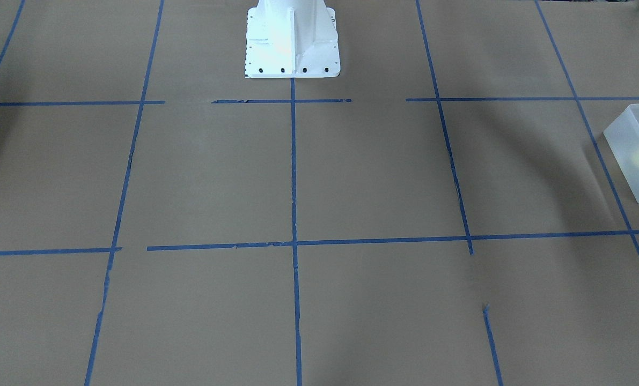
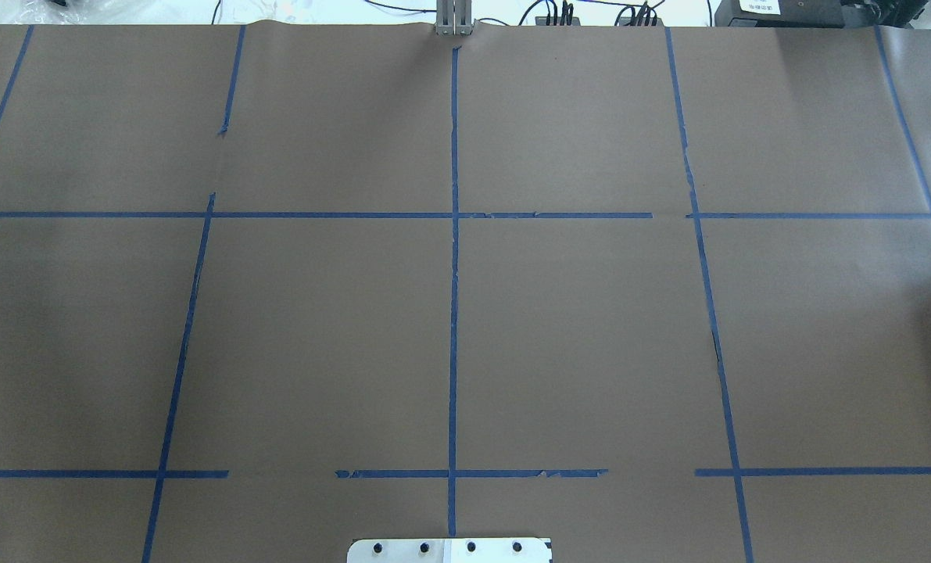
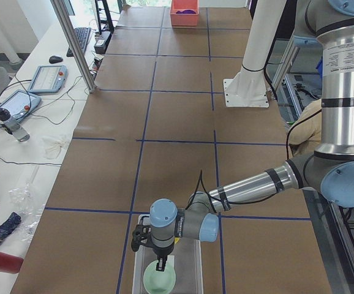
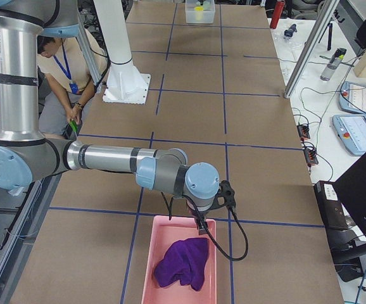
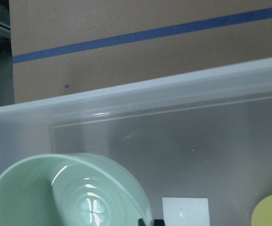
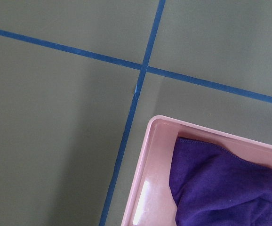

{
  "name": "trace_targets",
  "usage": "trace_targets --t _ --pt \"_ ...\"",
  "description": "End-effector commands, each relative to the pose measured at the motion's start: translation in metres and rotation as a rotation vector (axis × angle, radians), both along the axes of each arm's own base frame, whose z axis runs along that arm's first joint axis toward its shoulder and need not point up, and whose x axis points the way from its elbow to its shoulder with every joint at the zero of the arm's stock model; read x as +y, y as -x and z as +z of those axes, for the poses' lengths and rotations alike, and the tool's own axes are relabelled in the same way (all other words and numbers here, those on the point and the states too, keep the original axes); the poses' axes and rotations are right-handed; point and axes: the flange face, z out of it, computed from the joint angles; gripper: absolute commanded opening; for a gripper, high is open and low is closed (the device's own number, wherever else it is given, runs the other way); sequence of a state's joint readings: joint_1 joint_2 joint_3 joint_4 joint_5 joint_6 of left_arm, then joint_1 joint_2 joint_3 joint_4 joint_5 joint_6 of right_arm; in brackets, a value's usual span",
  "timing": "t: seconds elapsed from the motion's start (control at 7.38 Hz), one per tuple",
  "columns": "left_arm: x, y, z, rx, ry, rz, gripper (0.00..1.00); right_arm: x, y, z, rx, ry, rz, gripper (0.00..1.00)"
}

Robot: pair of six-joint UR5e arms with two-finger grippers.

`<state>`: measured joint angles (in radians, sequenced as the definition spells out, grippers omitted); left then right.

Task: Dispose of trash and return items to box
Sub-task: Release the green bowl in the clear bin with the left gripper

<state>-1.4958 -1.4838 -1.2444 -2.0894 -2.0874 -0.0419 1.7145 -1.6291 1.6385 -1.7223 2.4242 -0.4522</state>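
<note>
The box [image 5: 173, 87] is a frosted translucent bin at the table's end on my left; it also shows in the front view [image 1: 628, 161]. Inside it are a pale green bowl [image 5: 75, 193] and the yellow cup [image 5: 270, 213], with the cup apart from the bowl. My left gripper [image 3: 160, 266] hangs right at the bowl's [image 3: 160, 280] rim inside the box; it is nearly shut, but I cannot tell whether it is opening or closing. My right gripper [image 4: 201, 227] hovers over the near end of a pink bin [image 4: 170, 237]; I cannot tell its state.
The pink bin [image 6: 148, 155] holds a crumpled purple cloth [image 6: 220, 183]. The white robot base [image 1: 292, 43] stands at the table's middle edge. Blue tape lines grid the brown table. An operator [image 4: 59, 69] sits beside the base. Tablets and cables lie on the side bench.
</note>
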Motion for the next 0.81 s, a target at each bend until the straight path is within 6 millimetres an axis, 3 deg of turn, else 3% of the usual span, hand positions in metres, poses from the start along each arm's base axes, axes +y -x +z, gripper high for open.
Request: trace_targets --t 0.0,0.27,0.41,0.68 --pt "-0.013 -0.009 -0.040 0.107 -0.039 0.004 1.00 -0.005 0.009 -0.020 -0.006 0.042 0.053 1.00" --pt "-0.027 -0.019 -0.102 0.235 -0.050 -0.056 1.00 -0.012 0.024 -0.061 0.000 0.037 0.088 1.00" --pt "-0.036 -0.026 -0.178 0.338 0.000 -0.152 1.00 -0.015 0.041 -0.080 0.006 0.043 0.088 1.00" --pt "-0.031 -0.028 -0.300 0.329 0.028 -0.159 1.00 -0.019 0.060 -0.092 0.006 0.061 0.084 1.00"
